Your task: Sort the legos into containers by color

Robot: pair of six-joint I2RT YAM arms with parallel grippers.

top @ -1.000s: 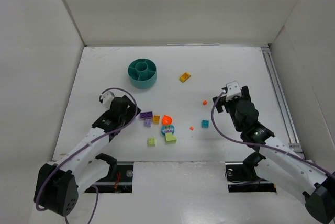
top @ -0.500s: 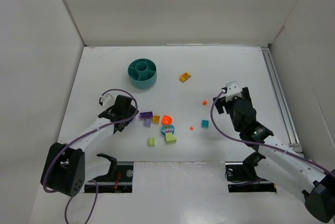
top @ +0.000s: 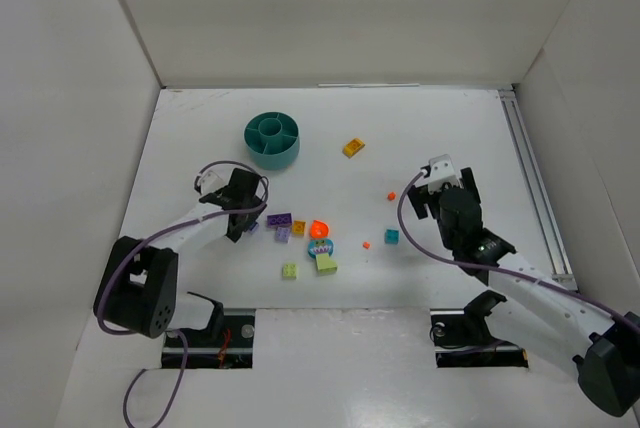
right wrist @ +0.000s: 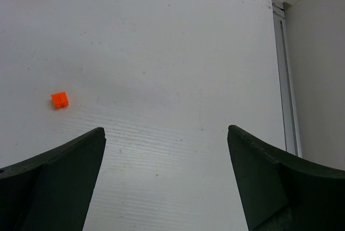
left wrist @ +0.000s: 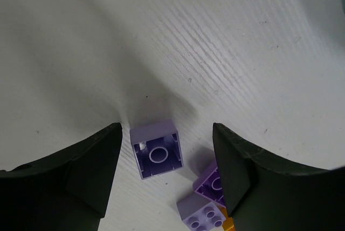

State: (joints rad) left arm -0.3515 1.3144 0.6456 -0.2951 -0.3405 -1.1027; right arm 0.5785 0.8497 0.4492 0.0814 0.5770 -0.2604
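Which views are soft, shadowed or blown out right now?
Left wrist: lilac brick sharp, with a soft shadow on the table behind it; left pincer near-black, no surface detail. Right wrist: orange bit and table grain crisp; right pincer equally dark. Top external: flat, even light, no glare, legos tiny but resolvable.

Pretty sure this is a robotics lab test cell, not anyone's home. My left arm (top: 190, 238) and right arm (top: 520, 273) are bolted at the bottom of the overhead view onto a plain white counter (top: 450, 128). It's boxed in by bare white panels (top: 330, 18) on the left, top and right. A metal rail (top: 530, 178) runs down the right edge, purple cables (top: 400, 213) loop off both arms, and the only props are tiny toy bricks (top: 279, 219) and one teal bowl (top: 272, 158).
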